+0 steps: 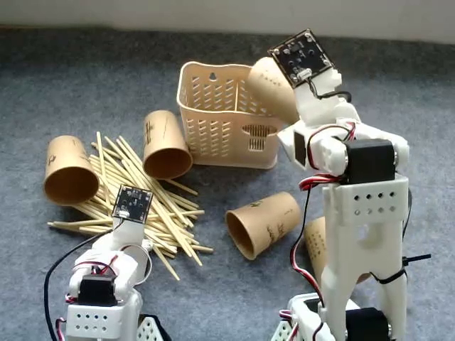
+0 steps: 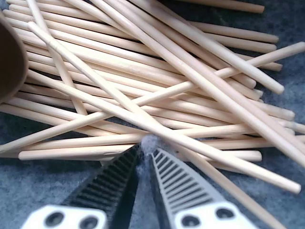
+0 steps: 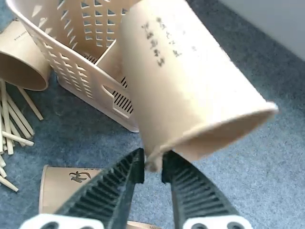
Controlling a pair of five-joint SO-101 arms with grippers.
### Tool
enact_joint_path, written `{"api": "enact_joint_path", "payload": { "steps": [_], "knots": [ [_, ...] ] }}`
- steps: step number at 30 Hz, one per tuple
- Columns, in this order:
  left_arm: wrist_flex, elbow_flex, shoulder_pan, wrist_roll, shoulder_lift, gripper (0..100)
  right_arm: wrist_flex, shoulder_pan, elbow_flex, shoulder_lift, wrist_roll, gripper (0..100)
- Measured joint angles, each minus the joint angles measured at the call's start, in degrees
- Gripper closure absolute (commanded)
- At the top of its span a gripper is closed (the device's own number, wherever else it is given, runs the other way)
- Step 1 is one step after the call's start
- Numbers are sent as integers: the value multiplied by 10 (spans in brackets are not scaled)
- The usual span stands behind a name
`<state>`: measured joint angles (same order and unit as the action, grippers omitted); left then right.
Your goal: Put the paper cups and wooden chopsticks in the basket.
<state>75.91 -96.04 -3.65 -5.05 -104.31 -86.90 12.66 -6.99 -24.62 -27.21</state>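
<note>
**A:** Nearest us, our left gripper (image 2: 144,151) sits low at the wooden chopsticks (image 2: 157,90), which lie heaped well off to one side of the basket (image 1: 213,128). Its jaws are all but together and, as far as we can see, grip nothing.

**B:** And the loose cups?

**A:** A lying cup (image 1: 263,224) rests on our side of the basket. A second cup (image 1: 167,145) lies just beside the basket's wall, and a third cup (image 1: 70,170) lies past the chopsticks from the basket. A fourth cup (image 1: 315,241) is partly hidden behind our right arm.

**B:** So the step in hand belongs to the right gripper (image 3: 152,164).

**A:** Yes. Its jaws are slightly apart at the rim of the held cup (image 3: 190,86). That cup hangs tilted at the basket's corner nearest that arm, base toward the opening, not yet inside.

**B:** Then we should carry it over the basket's middle before letting go. Released here, we judge it could catch the rim and tumble outside.

**A:** We should also open only once the base is below the rim. And we keep off the wall, because the basket looks light enough to shove.
</note>
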Motion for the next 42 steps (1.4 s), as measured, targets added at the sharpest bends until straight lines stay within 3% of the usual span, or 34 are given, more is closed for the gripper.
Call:
{"api": "enact_joint_path", "payload": {
  "steps": [13,21,27,42],
  "knots": [
    [0,0,0,0,0,984,40,0,0,0,0,839],
    [0,0,0,0,0,984,47,40,0,-11,0,839],
    [0,0,0,0,0,984,105,92,4,-47,42,839],
    [0,0,0,0,0,984,215,98,6,-48,73,839]
  ]
}}
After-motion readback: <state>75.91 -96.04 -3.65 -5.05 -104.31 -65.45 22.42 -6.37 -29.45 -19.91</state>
